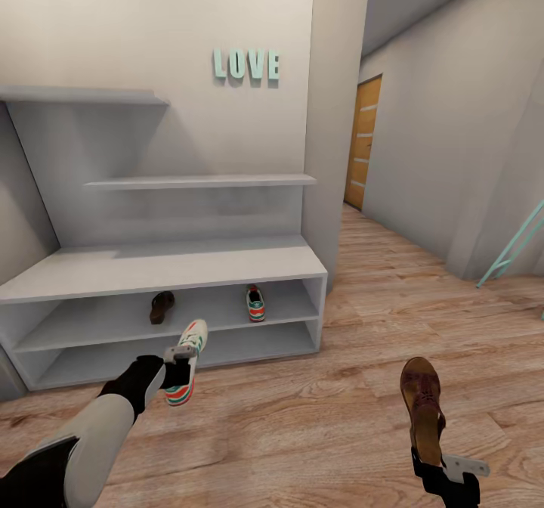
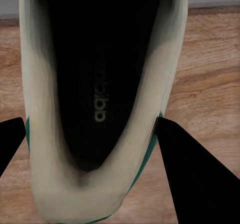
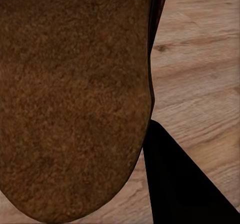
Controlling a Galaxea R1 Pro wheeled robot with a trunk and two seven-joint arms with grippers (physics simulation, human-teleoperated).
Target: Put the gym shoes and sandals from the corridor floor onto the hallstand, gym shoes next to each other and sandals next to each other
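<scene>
My left gripper (image 1: 179, 372) is shut on a white gym shoe (image 1: 187, 360) with green and red stripes, held above the corridor floor (image 1: 302, 417) just in front of the hallstand (image 1: 166, 266). In the left wrist view the gym shoe (image 2: 100, 109) sits between the dark fingers (image 2: 195, 179). My right gripper (image 1: 434, 463) is shut on a brown sandal (image 1: 421, 406), held upright at the lower right. Its suede insole (image 3: 75, 99) looms close in the right wrist view. A second gym shoe (image 1: 255, 303) and a second sandal (image 1: 161, 306) rest on the hallstand's middle tier.
Two staggered wall shelves (image 1: 196, 181) hang above the bench. A wall corner (image 1: 332, 153) stands right of the rack, with a wooden door (image 1: 363, 141) down the corridor. A teal frame (image 1: 517, 247) leans at the far right.
</scene>
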